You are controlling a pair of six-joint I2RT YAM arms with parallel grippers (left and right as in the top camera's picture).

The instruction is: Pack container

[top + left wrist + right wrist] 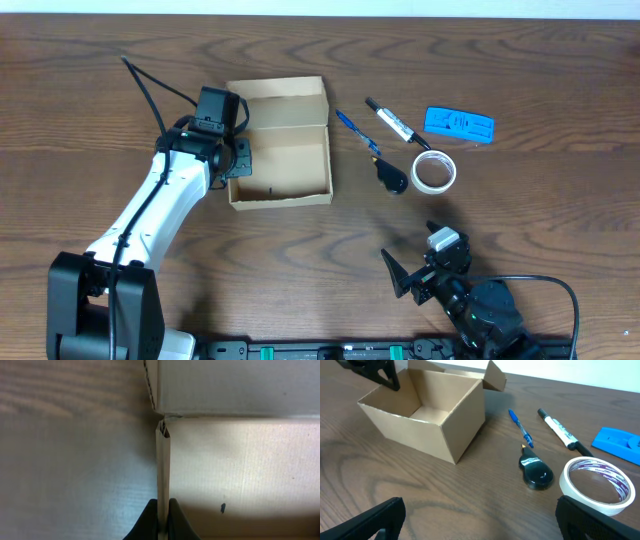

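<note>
The tan cardboard container [290, 160] stands open and empty at the table's middle left, its flap lid folded back on the far side. My left gripper [238, 160] is shut on the container's left wall. In the left wrist view the jaws [163, 515] pinch that thin wall [163, 470]. My right gripper [420, 262] is open and empty near the front edge, well apart from the container. The right wrist view shows the container [425, 415] ahead to the left, beyond the spread fingers [480, 525].
Right of the container lie a blue pen [357, 131] [521, 428], a white-bodied marker [396, 124] [560, 430], a small black object [392, 177] [536, 471], a white tape roll [435, 171] [597, 485] and a flat blue item [459, 124] [620, 442].
</note>
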